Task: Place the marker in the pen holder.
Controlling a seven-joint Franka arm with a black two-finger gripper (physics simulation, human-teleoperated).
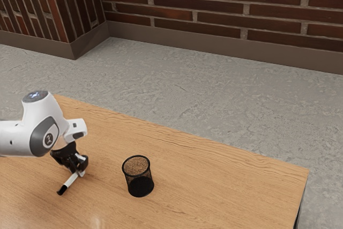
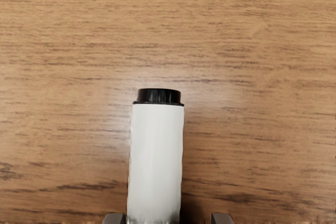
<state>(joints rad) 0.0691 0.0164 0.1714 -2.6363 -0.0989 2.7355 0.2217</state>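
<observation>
My gripper [image 1: 80,169] is low over the table near the exterior view's left, its fingers around the white marker [image 1: 71,180]. The black end of the marker points toward that view's lower left. In the wrist view the marker [image 2: 156,161] reaches between the tips of the gripper [image 2: 168,219], which stand apart. One tip is close beside it, while a gap separates it from the other, so the gripper is open. The black mesh pen holder [image 1: 140,182] stands upright, to the exterior view's right of the gripper.
The wooden table [image 1: 220,186] extends past the pen holder toward the exterior view's right, where its edge and corner are visible. Beyond it are a grey floor [image 1: 193,100] and a brick wall [image 1: 214,12].
</observation>
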